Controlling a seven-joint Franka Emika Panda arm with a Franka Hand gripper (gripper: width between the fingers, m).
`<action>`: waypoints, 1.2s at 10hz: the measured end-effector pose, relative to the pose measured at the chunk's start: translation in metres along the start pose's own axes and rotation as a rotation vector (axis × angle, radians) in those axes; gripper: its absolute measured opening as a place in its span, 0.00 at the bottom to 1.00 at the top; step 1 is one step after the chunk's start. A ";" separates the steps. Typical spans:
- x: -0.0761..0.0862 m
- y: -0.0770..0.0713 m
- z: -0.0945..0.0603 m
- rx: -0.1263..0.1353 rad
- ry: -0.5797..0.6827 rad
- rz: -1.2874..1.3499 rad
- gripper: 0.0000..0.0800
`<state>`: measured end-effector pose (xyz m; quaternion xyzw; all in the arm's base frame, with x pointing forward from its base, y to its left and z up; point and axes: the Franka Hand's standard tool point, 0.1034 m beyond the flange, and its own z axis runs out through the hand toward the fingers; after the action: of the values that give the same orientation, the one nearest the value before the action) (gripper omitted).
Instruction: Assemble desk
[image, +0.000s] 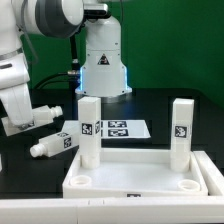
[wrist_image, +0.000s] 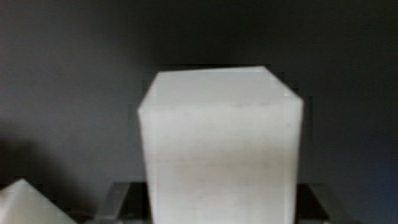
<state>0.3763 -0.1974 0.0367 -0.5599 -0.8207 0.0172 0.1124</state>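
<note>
The white desk tabletop (image: 135, 187) lies rim up at the front of the black table. Two white legs stand upright in its far corners, one (image: 89, 130) toward the exterior view's left and one (image: 181, 131) toward its right. The two near round corner sockets (image: 80, 181) are open. My gripper (image: 17, 119) hovers at the exterior view's left, shut on a third leg (image: 38, 117) held roughly level above the table. In the wrist view this leg (wrist_image: 217, 140) fills the space between my dark fingers (wrist_image: 125, 202). A fourth leg (image: 55, 146) lies on the table just below it.
The marker board (image: 118, 128) lies flat behind the tabletop. A white robot base (image: 103, 60) with a blue light stands at the back. A white corner of another part (wrist_image: 25, 206) shows in the wrist view.
</note>
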 end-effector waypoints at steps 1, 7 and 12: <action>0.000 -0.002 0.001 0.015 -0.007 -0.071 0.36; -0.013 0.001 0.007 0.063 0.083 -0.340 0.36; -0.012 -0.003 0.013 0.067 0.094 -0.305 0.36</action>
<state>0.3752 -0.2087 0.0228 -0.4248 -0.8890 0.0009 0.1708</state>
